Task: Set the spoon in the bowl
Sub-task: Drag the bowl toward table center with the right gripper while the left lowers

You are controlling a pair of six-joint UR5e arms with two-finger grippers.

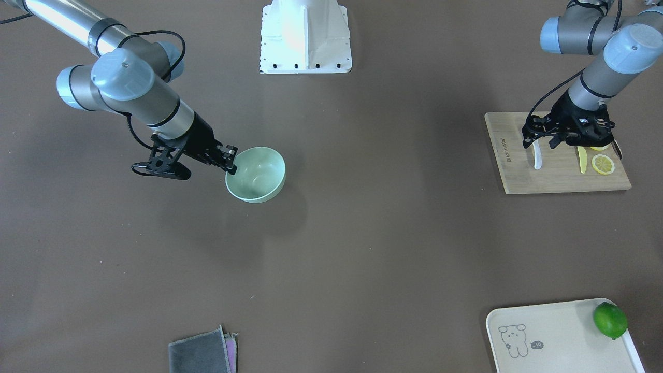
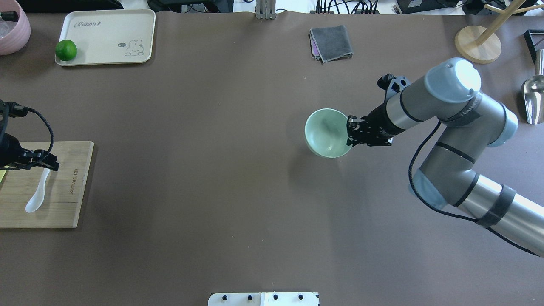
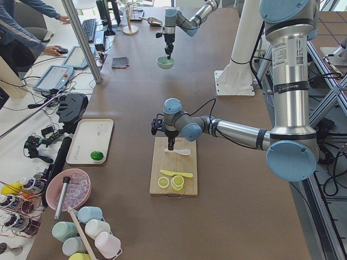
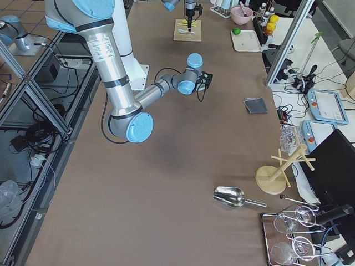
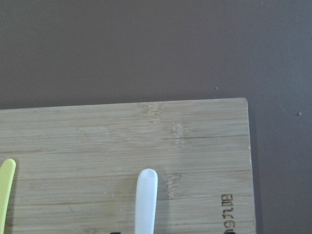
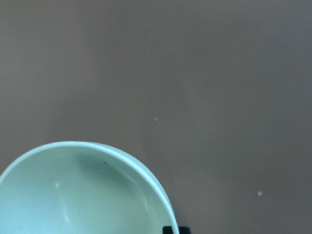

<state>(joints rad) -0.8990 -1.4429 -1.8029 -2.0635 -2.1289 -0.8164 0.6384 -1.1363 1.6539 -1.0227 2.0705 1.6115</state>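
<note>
The white spoon (image 2: 37, 196) lies flat on the wooden cutting board (image 2: 63, 212) at the table's left end, on the right in the front view (image 1: 537, 158). My left gripper (image 2: 44, 165) hovers open over the spoon's handle end (image 5: 146, 200), not holding it. The mint-green bowl (image 2: 327, 131) stands right of the table's middle, left of it in the front view (image 1: 256, 173). My right gripper (image 2: 350, 134) is shut on the bowl's rim on the side nearer its arm; its fingertips (image 6: 173, 229) show at the rim (image 6: 122, 158). The bowl is empty.
A thin yellow knife (image 1: 582, 159) and lemon slices (image 1: 603, 165) share the board. A cream tray (image 2: 106, 42) with a lime (image 2: 66, 50) sits far left. A grey cloth (image 2: 331, 42) lies a little right of the middle; a wooden stand (image 2: 478, 42) and a metal scoop (image 2: 533, 100) lie far right.
</note>
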